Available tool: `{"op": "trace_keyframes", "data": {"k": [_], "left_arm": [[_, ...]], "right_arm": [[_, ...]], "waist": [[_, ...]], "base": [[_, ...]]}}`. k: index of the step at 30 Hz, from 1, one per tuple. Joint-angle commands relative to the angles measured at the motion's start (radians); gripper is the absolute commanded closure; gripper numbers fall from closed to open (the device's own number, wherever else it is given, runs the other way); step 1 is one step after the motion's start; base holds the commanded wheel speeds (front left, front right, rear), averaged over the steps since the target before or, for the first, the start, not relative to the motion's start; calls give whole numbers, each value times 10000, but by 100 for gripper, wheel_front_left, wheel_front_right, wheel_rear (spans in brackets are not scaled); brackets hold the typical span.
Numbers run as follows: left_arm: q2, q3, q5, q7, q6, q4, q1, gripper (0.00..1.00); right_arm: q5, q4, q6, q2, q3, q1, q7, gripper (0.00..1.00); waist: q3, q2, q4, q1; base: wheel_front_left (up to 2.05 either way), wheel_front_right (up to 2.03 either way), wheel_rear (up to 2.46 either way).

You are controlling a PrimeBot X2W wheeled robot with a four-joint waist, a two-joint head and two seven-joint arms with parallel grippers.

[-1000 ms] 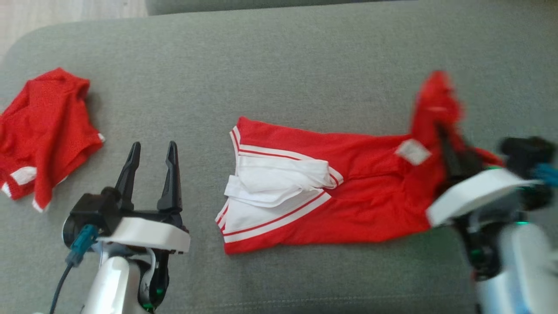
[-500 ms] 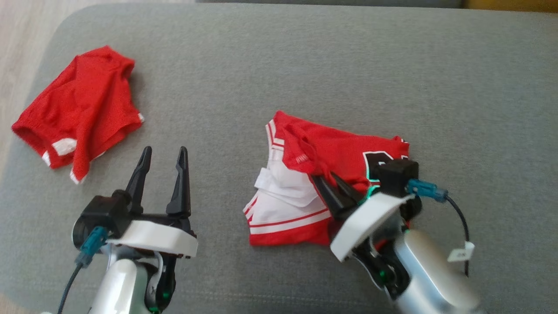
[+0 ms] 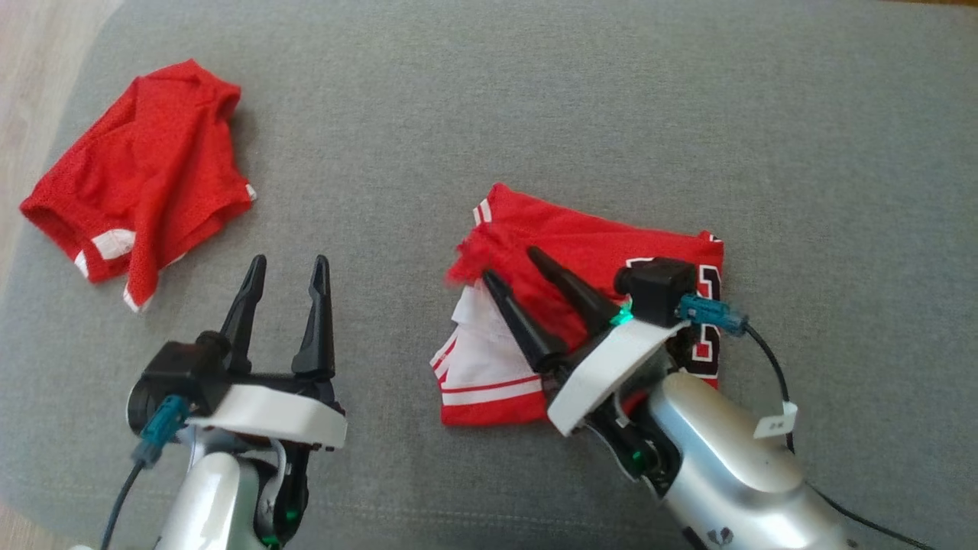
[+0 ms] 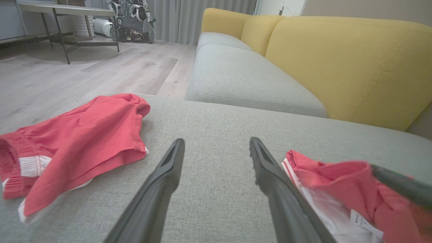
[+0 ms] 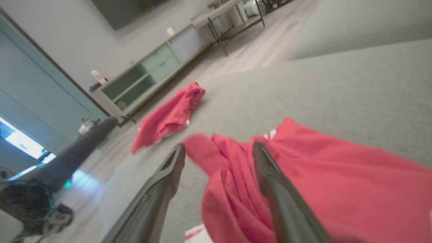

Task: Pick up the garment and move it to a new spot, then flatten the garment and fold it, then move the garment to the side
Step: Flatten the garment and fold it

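The garment [image 3: 603, 241], red with white trim and a dark number, lies folded over on the grey cushion [image 3: 489, 99] at centre right. My right gripper [image 3: 510, 263] hovers open over its left edge, fingers spread and pointing up-left. In the right wrist view the loose red fold [image 5: 216, 158] sits blurred between the open fingers of the right gripper [image 5: 218, 146], not pinched. My left gripper [image 3: 290, 261] stands open over bare cushion, left of the garment. In the left wrist view the left gripper [image 4: 216, 141] holds nothing and the garment [image 4: 337, 182] lies to its right.
A second red garment [image 3: 145, 160] lies crumpled near the cushion's far left edge, beside the wooden floor [image 3: 30, 46]. A yellow sofa back [image 4: 337, 60] and another grey seat [image 4: 243, 77] stand beyond. Bare cushion stretches to the right and behind the garment.
The right gripper swept the garment's right end over to the left, folding it in half, then opened and let the cloth go. The head camera shifted. The left gripper moved a little.
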Motion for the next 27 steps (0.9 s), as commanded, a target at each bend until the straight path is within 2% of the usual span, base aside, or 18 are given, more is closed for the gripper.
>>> {"op": "trace_keyframes", "data": {"k": [1, 3, 6, 11, 15, 16, 21, 27], "left_arm": [[29, 414, 86, -122, 69, -303, -394, 0], [35, 460, 105, -122, 78, -298, -384, 0], [65, 546, 129, -122, 85, -304, -354, 0], [93, 616, 188, -122, 102, -335, -253, 0], [134, 658, 232, -122, 122, -362, -207, 0], [134, 658, 232, -122, 122, -362, -207, 0], [225, 730, 302, -122, 162, -445, -171, 0], [383, 943, 327, -122, 287, -610, 33, 0]], "right_arm": [[188, -561, -7, 179, 244, -267, -319, 0], [172, -853, -7, 179, 328, -337, -637, 0], [-132, -1164, -7, 179, -114, -350, -979, 0], [-1110, -1804, -7, -11, -1829, 12, -1191, 0], [-2018, -2418, -7, -331, -3472, 680, -940, 0], [-2018, -2418, -7, -331, -3472, 680, -940, 0], [-3085, -3264, -7, -620, -5293, 1769, -398, 0], [-3884, -4183, -7, -589, -6427, 2825, 147, 0]], "waist": [[-11, 0, -67, 0], [-42, 0, -177, 0], [-100, 0, -358, 0], [-202, 0, -611, 0], [-261, 0, -753, 0], [-261, 0, -753, 0], [-356, 0, -860, 0], [-624, 0, -998, 0]], "base": [[0, 0, 0], [0, 0, 0], [0, 0, 0], [0, 0, 0], [0, 0, 0], [0, 0, 0], [0, 0, 0], [0, 0, 0]]}}
